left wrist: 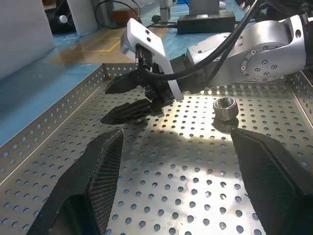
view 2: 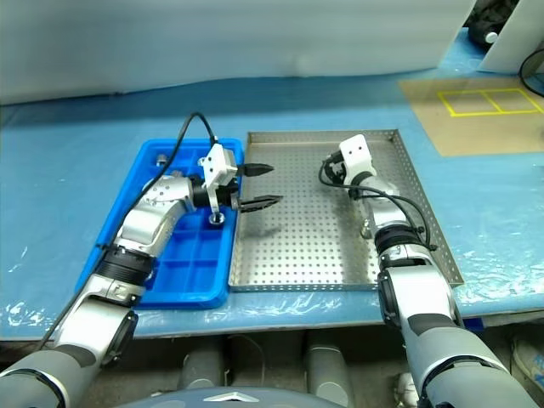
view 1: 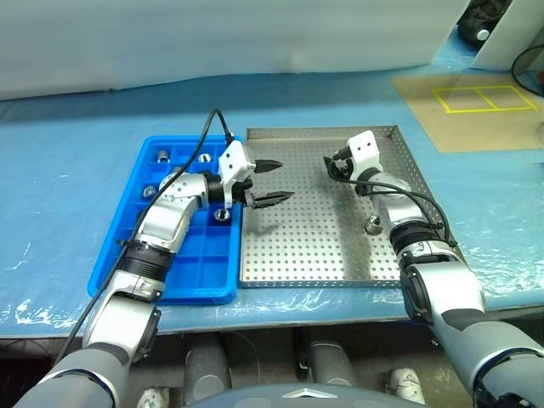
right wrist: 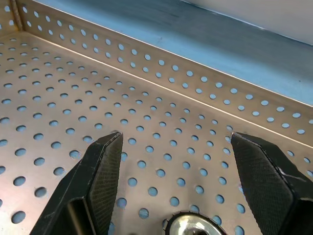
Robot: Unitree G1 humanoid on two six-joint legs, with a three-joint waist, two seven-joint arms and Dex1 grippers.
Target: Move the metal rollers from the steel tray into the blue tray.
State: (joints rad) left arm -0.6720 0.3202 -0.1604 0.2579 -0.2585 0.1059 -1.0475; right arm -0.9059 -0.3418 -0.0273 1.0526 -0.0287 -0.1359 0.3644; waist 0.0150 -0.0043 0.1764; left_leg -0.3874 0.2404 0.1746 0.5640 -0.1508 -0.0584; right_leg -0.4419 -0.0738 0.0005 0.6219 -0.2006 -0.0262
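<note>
The steel tray (view 1: 306,246) lies in the middle of the table, with the blue tray (view 1: 191,259) against its left side. One metal roller (view 1: 372,224) rests on the perforated floor near the tray's right side, beside my right forearm; it shows again as a roller (left wrist: 226,106) in the left wrist view. Several rollers (view 1: 221,214) sit in the blue tray's compartments. My left gripper (view 1: 274,182) hovers open over the steel tray's left part, pointing right, with nothing between its fingers. My right gripper (view 1: 333,167) is open and empty above the tray's far part.
Blue sheeting covers the table. A brown board with yellow taped squares (view 1: 480,98) lies at the back right. A white wall (view 1: 212,42) closes off the far side. Black cables run along both arms.
</note>
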